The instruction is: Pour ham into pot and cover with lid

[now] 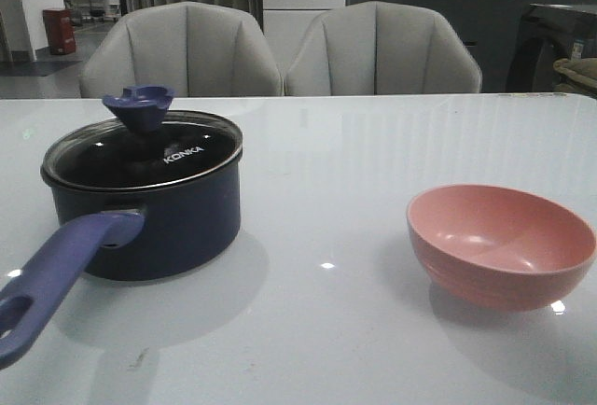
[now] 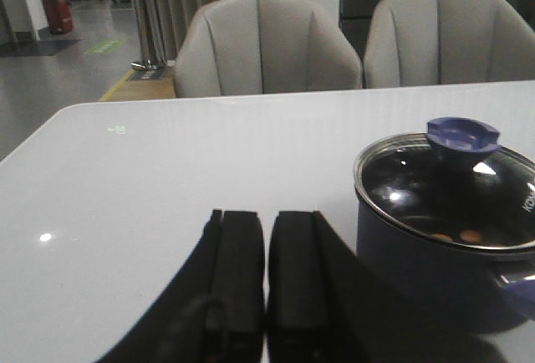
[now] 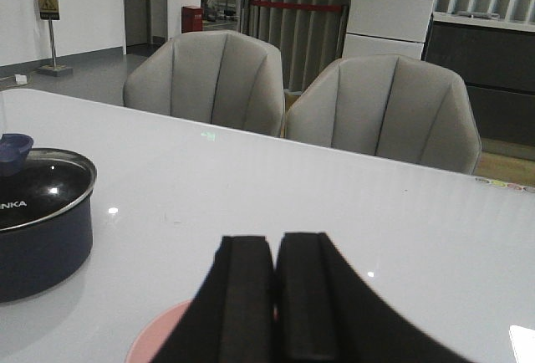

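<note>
Bright, cool, even light falls from overhead; small white glints dot the glossy white table [image 1: 373, 144] and the round glass lid [image 1: 177, 148]. Soft shadows pool under the dark navy saucepan [image 1: 177, 228] and salmon-pink bowl [image 1: 501, 244]. Wrist views look grainy, near fingers blurred

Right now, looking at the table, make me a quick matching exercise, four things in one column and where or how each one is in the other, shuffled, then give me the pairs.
Things:
1. lid
2. ham
3. pink bowl
4. pot handle

Places or states:
A. empty, on the right side of the table
B. seated on the pot, knob up
C. sticking out toward the near left edge
D. inside the pot, seen through the glass

Pairs: 1-B, 2-D, 3-A, 4-C
</note>
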